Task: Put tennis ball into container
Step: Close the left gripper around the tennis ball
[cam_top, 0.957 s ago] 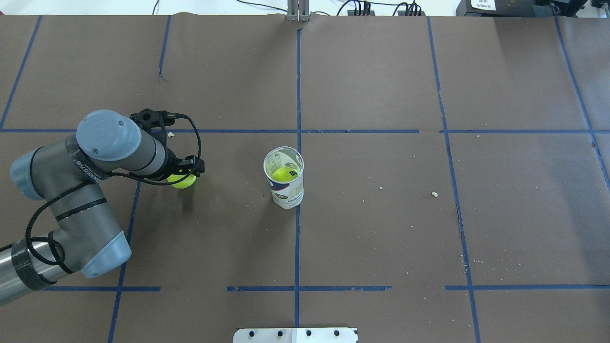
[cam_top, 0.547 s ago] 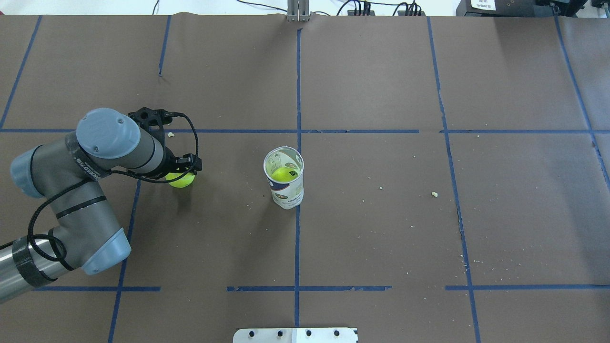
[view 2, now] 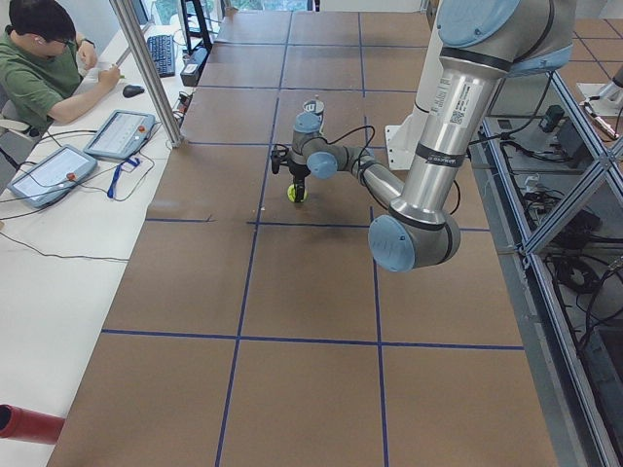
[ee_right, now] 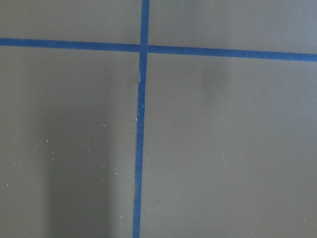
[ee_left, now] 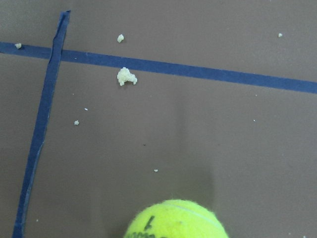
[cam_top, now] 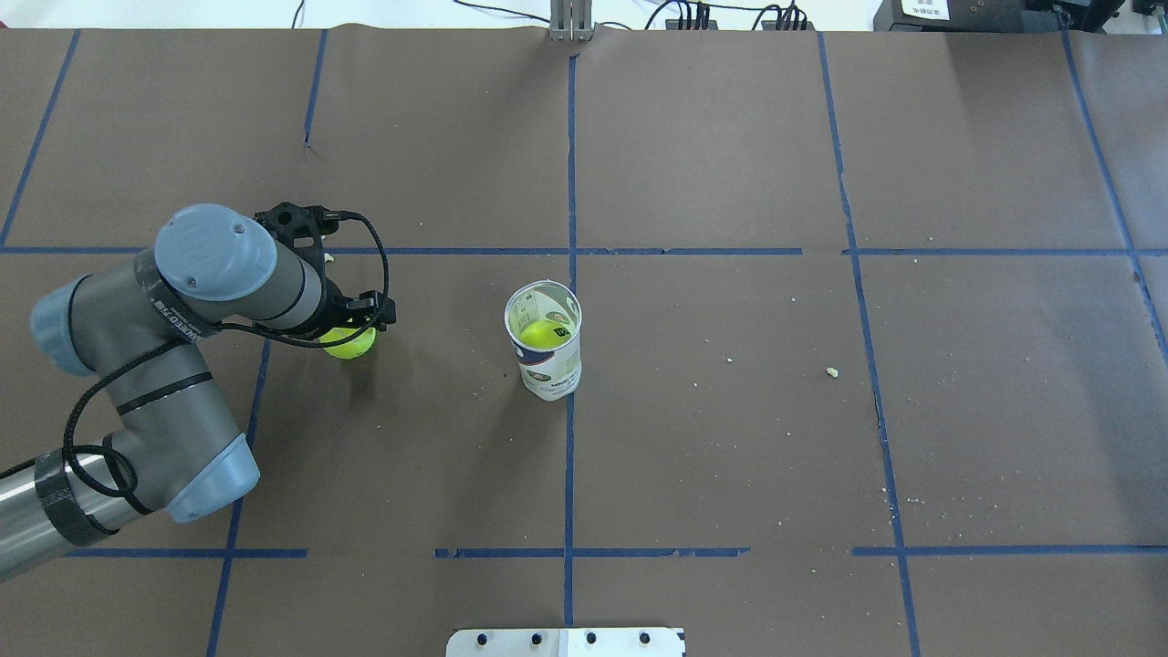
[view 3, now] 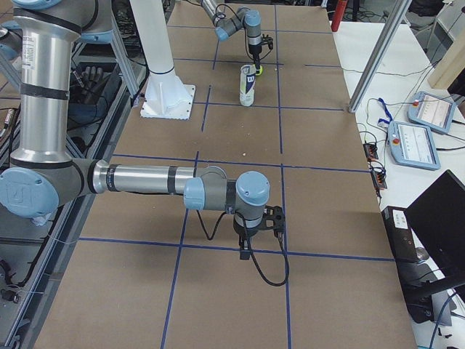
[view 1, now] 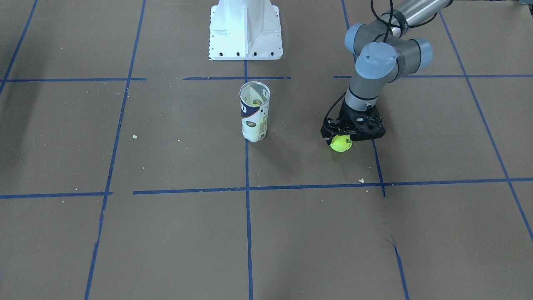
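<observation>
The yellow-green tennis ball (cam_top: 349, 345) sits between the fingers of my left gripper (cam_top: 350, 327), which is open around it just above the brown table, left of the can. From the front, the ball (view 1: 341, 144) pokes out beneath the black gripper (view 1: 342, 137). The left wrist view shows the ball (ee_left: 176, 220) at the bottom edge, with no fingers in frame. The container (cam_top: 545, 345) stands upright at the table's middle, open, with another yellow-green ball inside. My right gripper (view 3: 256, 231) shows only in the exterior right view, low over bare table; it is open.
The white robot base (view 1: 245, 31) stands behind the can (view 1: 255, 111). Blue tape lines grid the brown paper, and crumbs (ee_left: 126, 76) lie near the ball. A seated operator (view 2: 44, 58) works at a side table with tablets beyond the table's far edge.
My left arm's wrist and elbow have shifted slightly up and to the right. The ball under the gripper has barely moved. The can has stayed put.
</observation>
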You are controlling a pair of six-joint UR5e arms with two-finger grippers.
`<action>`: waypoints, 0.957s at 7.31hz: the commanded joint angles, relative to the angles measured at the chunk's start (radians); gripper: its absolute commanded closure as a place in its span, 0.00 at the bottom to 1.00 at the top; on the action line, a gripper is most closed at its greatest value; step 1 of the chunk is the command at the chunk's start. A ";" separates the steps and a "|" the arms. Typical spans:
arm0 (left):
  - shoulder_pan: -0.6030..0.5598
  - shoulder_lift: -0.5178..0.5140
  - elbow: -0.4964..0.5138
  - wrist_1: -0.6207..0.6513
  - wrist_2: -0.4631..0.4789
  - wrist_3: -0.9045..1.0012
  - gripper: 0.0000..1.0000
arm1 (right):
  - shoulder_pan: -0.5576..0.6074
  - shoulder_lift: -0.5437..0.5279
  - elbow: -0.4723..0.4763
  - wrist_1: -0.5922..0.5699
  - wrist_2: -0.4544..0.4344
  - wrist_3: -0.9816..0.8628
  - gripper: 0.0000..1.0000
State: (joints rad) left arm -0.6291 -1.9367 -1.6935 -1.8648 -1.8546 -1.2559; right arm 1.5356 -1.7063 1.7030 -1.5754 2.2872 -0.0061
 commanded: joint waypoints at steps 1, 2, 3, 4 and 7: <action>0.000 -0.001 0.023 -0.025 0.000 0.001 0.00 | 0.000 0.000 0.000 0.000 0.000 0.000 0.00; 0.002 -0.001 0.021 -0.025 0.000 0.001 0.00 | 0.000 -0.001 0.000 0.000 0.000 0.000 0.00; 0.006 -0.001 0.023 -0.025 0.000 0.001 0.00 | 0.000 -0.001 0.000 0.000 0.000 0.000 0.00; 0.008 -0.001 0.021 -0.025 -0.002 0.001 0.03 | 0.000 0.000 0.000 0.000 0.000 0.000 0.00; -0.001 -0.001 0.005 -0.017 -0.006 0.003 0.72 | 0.000 -0.001 0.000 0.000 0.000 0.000 0.00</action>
State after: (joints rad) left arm -0.6241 -1.9387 -1.6775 -1.8869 -1.8594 -1.2545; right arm 1.5355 -1.7065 1.7027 -1.5754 2.2872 -0.0062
